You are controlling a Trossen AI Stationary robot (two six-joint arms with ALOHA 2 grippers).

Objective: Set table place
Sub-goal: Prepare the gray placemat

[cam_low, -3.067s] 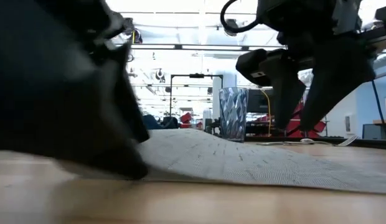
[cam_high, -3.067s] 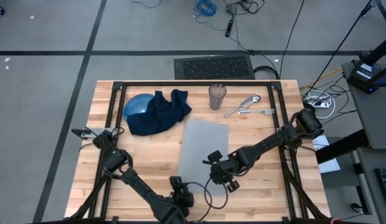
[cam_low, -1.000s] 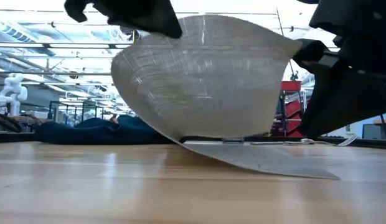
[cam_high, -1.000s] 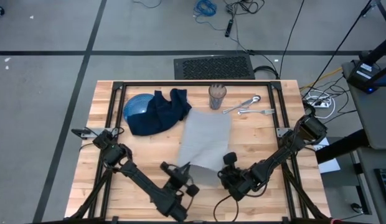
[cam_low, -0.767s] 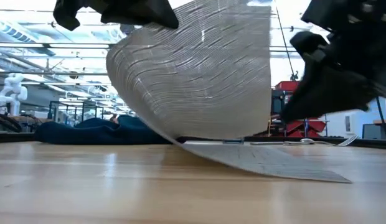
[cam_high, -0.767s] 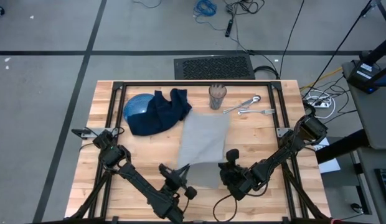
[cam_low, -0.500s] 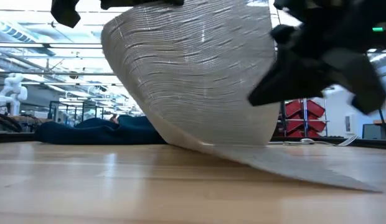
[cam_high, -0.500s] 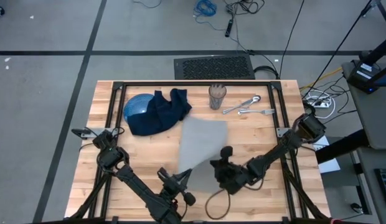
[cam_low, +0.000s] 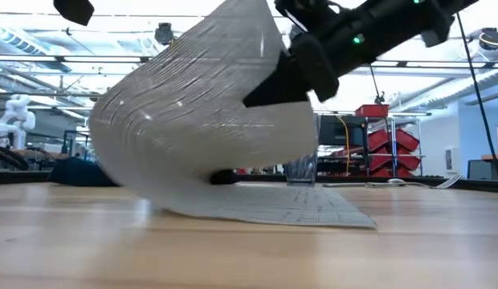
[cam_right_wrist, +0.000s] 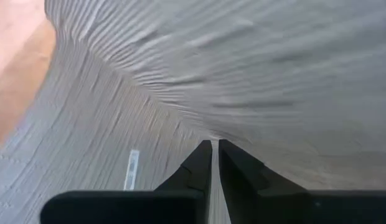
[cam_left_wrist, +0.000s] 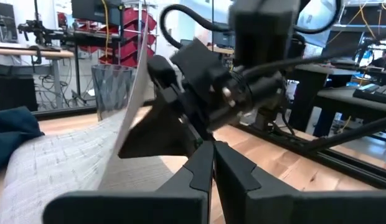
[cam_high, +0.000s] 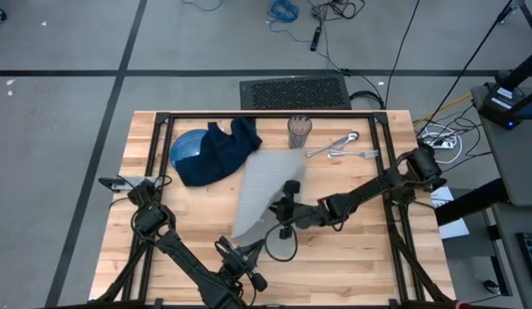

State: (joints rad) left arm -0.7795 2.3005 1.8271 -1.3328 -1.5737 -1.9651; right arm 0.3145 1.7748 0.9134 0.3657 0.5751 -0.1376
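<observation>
The grey placemat (cam_high: 259, 184) lies slanted across the middle of the wooden table (cam_high: 163, 232). Its far end is flat on the wood and its near part (cam_low: 193, 136) is raised and curled over. My right gripper (cam_high: 277, 209) is shut on the mat's right edge. My left gripper (cam_high: 244, 249) hovers shut by the mat's near corner. In the left wrist view, its fingers (cam_left_wrist: 211, 152) show no cloth between them and the mat's raised edge (cam_left_wrist: 127, 112) passes beside them. Whether it touches the mat I cannot tell. My right gripper pinches the placemat's right long edge (cam_right_wrist: 213, 138), toward its near end, between its two fingers. It takes one layer. The fingers (cam_low: 261, 95) come from the table's right side, slanting down. That part is lifted clear and arches over, while the far end (cam_low: 313, 210) stays on the table.
At the far left, a navy napkin (cam_high: 221, 153) lies heaped over a blue plate (cam_high: 184, 148). A glass (cam_high: 299, 133) stands at the far middle, with cutlery (cam_high: 343, 146) to its right. Bare wood shows on the near left and near right.
My right gripper has swung up and toward the table's left and far edges, rolling as it went and carrying the mat's edge. The raised near part has leaned over to the left, while the far end stayed on the wood. My left gripper has risen and rolled.
</observation>
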